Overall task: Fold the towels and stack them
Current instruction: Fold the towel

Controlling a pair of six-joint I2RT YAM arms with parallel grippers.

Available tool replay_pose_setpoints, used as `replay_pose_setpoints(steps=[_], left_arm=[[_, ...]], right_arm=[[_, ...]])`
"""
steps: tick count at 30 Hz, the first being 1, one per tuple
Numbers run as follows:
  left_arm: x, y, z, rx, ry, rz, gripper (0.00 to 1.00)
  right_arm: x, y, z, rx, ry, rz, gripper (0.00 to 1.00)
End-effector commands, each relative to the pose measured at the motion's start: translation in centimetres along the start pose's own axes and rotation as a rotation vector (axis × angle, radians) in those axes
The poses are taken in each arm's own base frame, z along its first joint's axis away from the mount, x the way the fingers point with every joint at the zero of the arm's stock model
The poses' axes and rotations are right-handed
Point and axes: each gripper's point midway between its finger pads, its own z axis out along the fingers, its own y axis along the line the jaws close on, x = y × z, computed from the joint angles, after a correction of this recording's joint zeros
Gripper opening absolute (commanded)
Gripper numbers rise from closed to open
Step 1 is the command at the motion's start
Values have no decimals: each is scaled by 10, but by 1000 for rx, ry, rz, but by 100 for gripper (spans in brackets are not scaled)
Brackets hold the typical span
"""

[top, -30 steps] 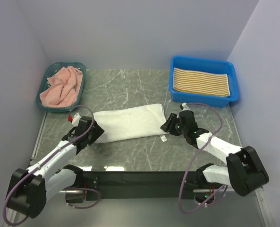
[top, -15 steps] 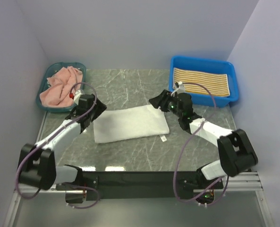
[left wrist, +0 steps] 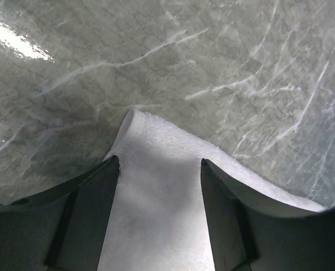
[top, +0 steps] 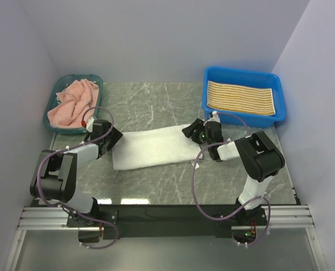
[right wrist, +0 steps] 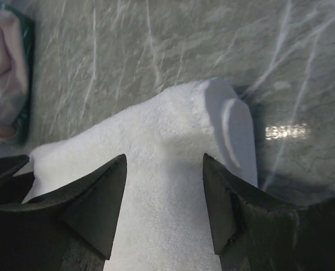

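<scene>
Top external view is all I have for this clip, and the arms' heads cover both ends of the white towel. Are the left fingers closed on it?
Observer: No. The left wrist view shows the left gripper with its fingers apart. The white towel lies flat between them, not pinched.
Operator: And the right side?
Observer: The same. In the right wrist view the right gripper is open, with the towel's other end showing between its fingers.
Operator: Is that end neat?
Observer: Not quite. The right wrist view shows a small rounded fold bulging at the corner ahead of the fingers.
</scene>
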Motion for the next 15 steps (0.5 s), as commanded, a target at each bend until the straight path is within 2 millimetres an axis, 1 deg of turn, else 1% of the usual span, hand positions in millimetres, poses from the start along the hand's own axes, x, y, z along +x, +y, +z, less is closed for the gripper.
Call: replay_pose_setpoints(steps=[1,2,4,5,6,7,8,9,10,11,12,13,14,15], left_arm=[[6,26,2,-55,6,-18,67],[7,31,2,-64,9,-18,67],[8,35,1,-73,11,-13,67],[9,34,-1,-68,15,-6,68],[5,28,-3,-50,7,-2,69],[4,25,-6,-42,13,13,70],[1,19,-9,-26,10,21,71],[-9,6,-16,5,-14,21,73],[-14,-1,-21,19,-27,26,74],[-12,-5,-28,17,-18,54,75],[-24,-17,-34,31,-54,63,77],[-31,-27,-46,49,-76,72,78],[-25,-28,-54,33,-59,106,78],[-34,-42,-66,64,-87,110,79]], right_arm=[[-15,-38,-2,140,-119,46,63],[-16,-39,-3,142,-127,49,63],[-21,-31,-9,118,-139,38,63],[-24,-27,-10,108,-140,34,62],[-30,-14,-15,71,-142,26,62],[-32,-9,-16,68,-130,8,62],[-34,-4,-19,58,-126,-5,62],[-43,7,-25,37,-140,-22,62],[-42,13,-28,24,-115,-31,61],[-43,20,-31,11,-112,-41,61],[-51,31,-38,-14,-124,-50,60],[-47,32,-42,-5,-98,-61,60],[-46,35,-47,-6,-92,-67,59],[-49,45,-54,-27,-95,-73,59]])
